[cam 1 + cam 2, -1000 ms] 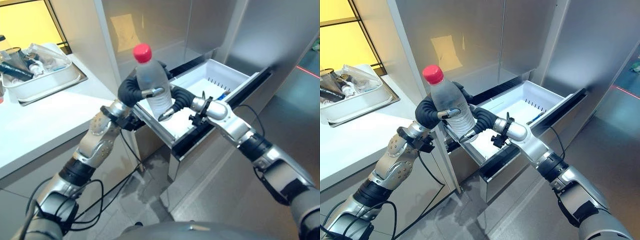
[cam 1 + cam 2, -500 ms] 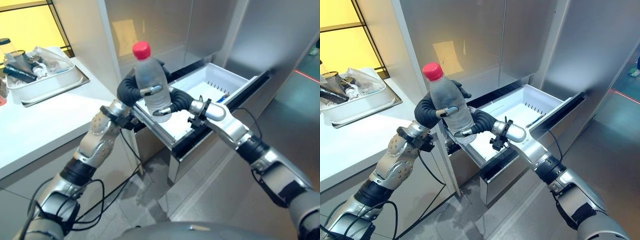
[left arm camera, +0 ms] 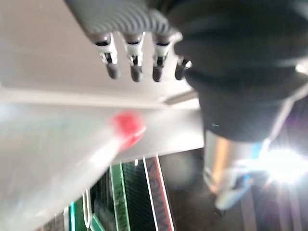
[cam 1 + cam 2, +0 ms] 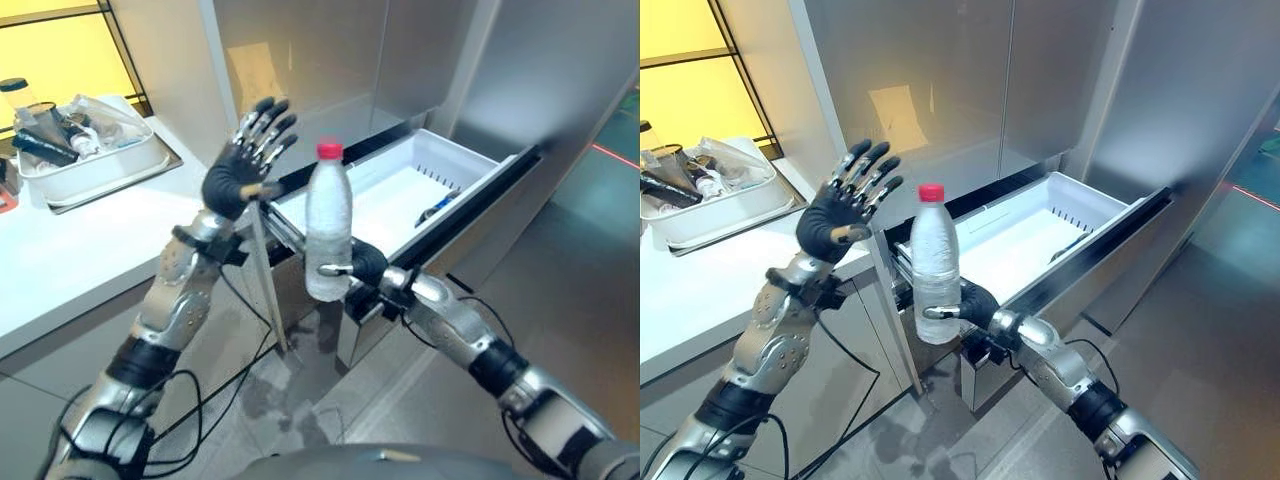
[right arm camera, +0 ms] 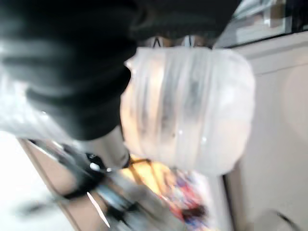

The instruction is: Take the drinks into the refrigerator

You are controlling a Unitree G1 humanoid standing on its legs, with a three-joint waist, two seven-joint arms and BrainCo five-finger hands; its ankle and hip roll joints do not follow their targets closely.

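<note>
The bottle (image 4: 328,222) stands upright in the left eye view, gripped low by the right hand (image 4: 352,268) just in front of the open drawer (image 4: 440,165), so it can go in red cap up.

In the right eye view the left hand (image 4: 840,208) is raised with fingers spread, empty, clear of the path, beside the counter (image 4: 700,275).

In the right wrist view fingers curl round the bottle's body.
</note>
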